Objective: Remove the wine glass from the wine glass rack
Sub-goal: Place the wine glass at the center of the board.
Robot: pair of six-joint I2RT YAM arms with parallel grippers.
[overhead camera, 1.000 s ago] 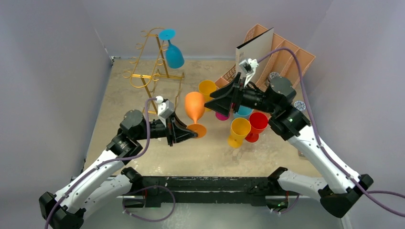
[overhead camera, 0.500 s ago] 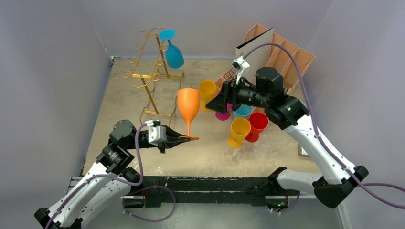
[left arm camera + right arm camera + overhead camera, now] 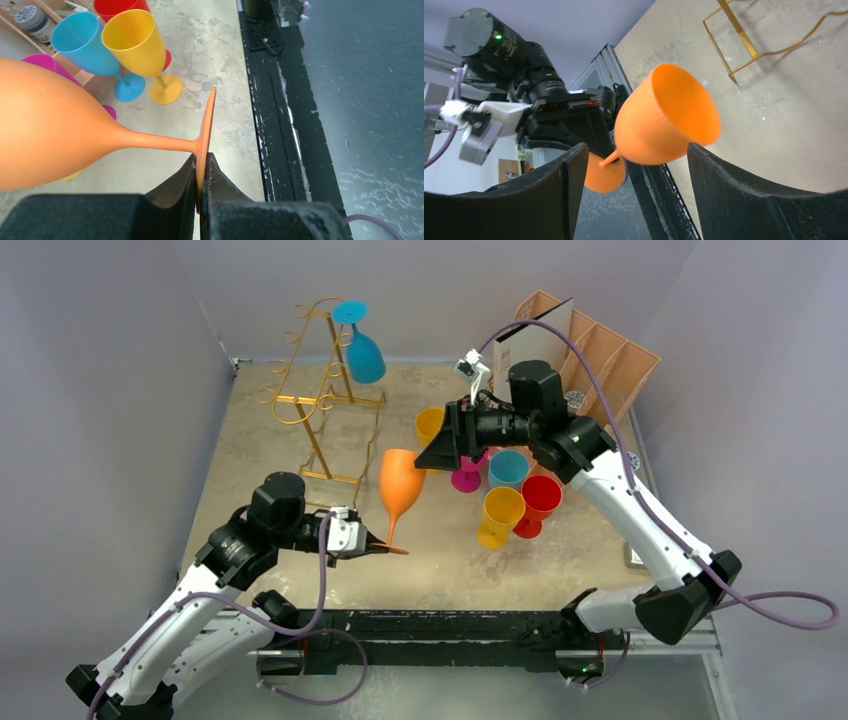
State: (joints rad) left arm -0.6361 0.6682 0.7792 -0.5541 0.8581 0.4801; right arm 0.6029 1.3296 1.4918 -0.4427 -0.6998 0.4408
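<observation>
The gold wire wine glass rack (image 3: 318, 400) stands at the back left. A blue wine glass (image 3: 365, 358) hangs upside down from its top hook. My left gripper (image 3: 376, 543) is shut on the flat foot of an orange wine glass (image 3: 400, 485) and holds it tilted above the table, bowl leaning away. In the left wrist view the foot (image 3: 206, 125) is pinched edge-on between my left gripper's (image 3: 201, 167) jaws. My right gripper (image 3: 432, 452) is open and empty, just right of the orange bowl. In the right wrist view the orange glass (image 3: 666, 122) shows beyond my right gripper (image 3: 636, 190).
Several glasses stand right of centre: yellow (image 3: 432, 425), magenta (image 3: 466, 480), blue (image 3: 508, 468), red (image 3: 540, 498) and another yellow (image 3: 500, 512). A peach slotted organiser (image 3: 600, 350) leans at the back right. A black rail (image 3: 430, 625) runs along the front edge.
My left gripper has pulled the orange glass toward the front and tilted it. My right arm has come down a little, its open jaws now beside the orange bowl.
</observation>
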